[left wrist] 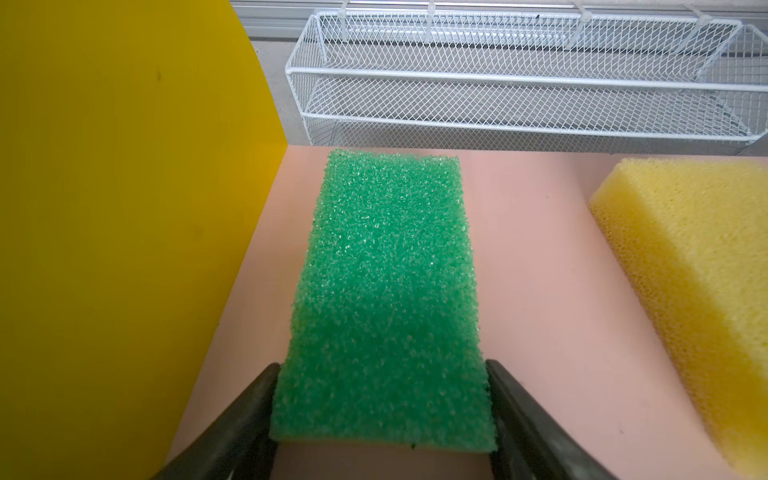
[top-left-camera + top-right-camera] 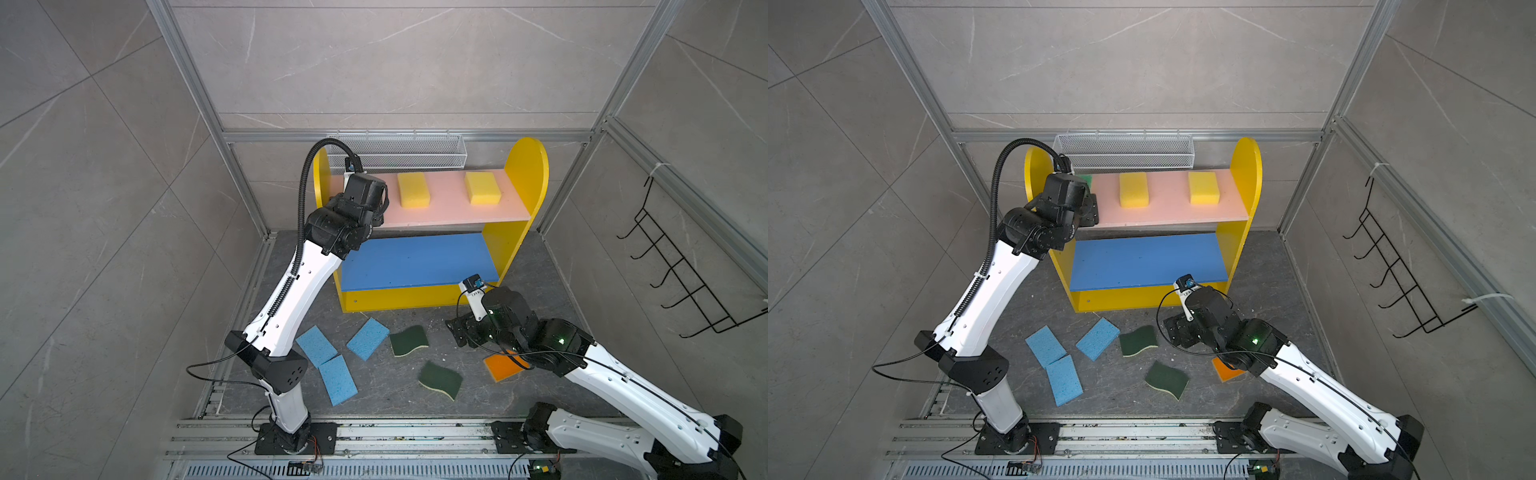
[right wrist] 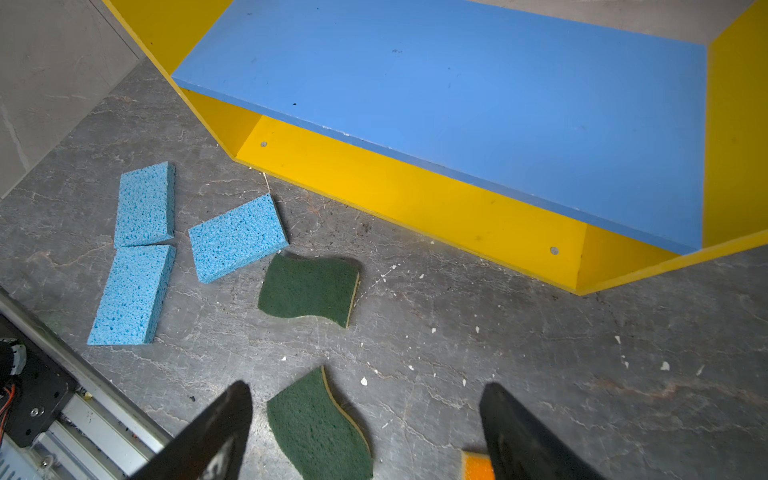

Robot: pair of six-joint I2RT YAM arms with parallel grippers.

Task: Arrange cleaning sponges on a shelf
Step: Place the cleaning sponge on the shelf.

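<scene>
Nine sponges. On the shelf's (image 2: 528,166) pink upper board (image 2: 449,210): green sponge (image 1: 386,270) at the left end, the left gripper's (image 1: 382,363) jaws flanking it, clamped or released I cannot tell; two yellow sponges (image 2: 413,190) (image 2: 483,188) rightward. On the bench (image 2: 395,397) before the shelf: three blue sponges (image 2: 316,345) (image 2: 368,338) (image 2: 338,380), two dark-green sponges (image 2: 409,340) (image 2: 440,379), one orange sponge (image 2: 500,366). Right gripper's (image 3: 368,388) jaws spread, empty. Judged: green being placed; next, withdraw straight back.

No legible text, label, brand, number or sign in any view.
Black wrist housing of left arm (image 2: 1072,231): tiny white lettering in both top views, too small to read.
Right gripper (image 3: 365,395), black finger (image 3: 216,451): pale marking at frame edge in right wrist view, cut off and blurred, unreadable.
</scene>
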